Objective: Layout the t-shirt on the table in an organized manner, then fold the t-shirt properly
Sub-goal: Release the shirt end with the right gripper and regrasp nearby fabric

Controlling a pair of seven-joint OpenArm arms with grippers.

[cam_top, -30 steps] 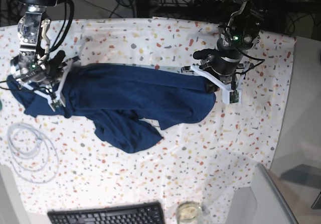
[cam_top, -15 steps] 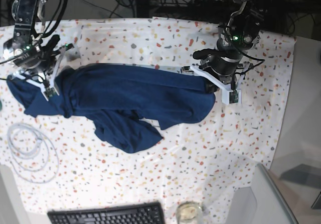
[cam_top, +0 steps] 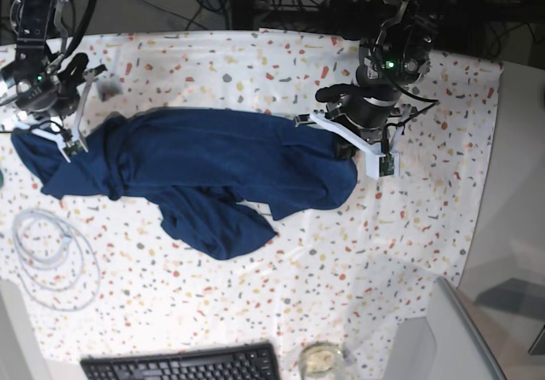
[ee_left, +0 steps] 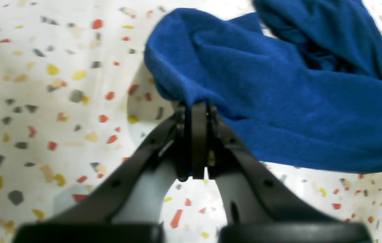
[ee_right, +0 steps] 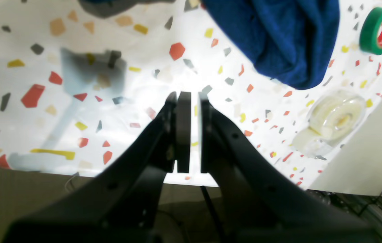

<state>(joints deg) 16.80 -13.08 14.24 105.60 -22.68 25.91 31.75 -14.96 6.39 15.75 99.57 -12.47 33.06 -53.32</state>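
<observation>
While the Shirt Lies Rumpled, Only One Arm Has Hold of It

Seen from the left wrist, the left gripper [ee_left: 196, 111] has its jaws pressed together on a fold at the edge of the t-shirt [ee_left: 295, 98], which spreads away from that pinch over the table [ee_left: 42, 101]

From the right wrist, the right gripper [ee_right: 189, 101] shows its jaws drawn nearly together with nothing between them; it hangs above bare speckled cloth, apart from the t-shirt's end [ee_right: 278, 40], with a green tape roll [ee_right: 378, 31] and a clear tape roll [ee_right: 332, 121] lying beyond the shirt

From the base view, the t-shirt [cam_top: 221, 163] lies as a bunched band across the middle of the table [cam_top: 281, 65], one lobe sagging toward the keyboard [cam_top: 183, 365]. The left gripper [cam_top: 345, 146] sits at one end of the shirt, the right gripper [cam_top: 51, 129] by the other end

Judging by this, the laying-out step is in hand and folding has not begun. The next move likely calls for the free gripper to open and take the shirt's end beside it, so both arms can draw the fabric flat
</observation>
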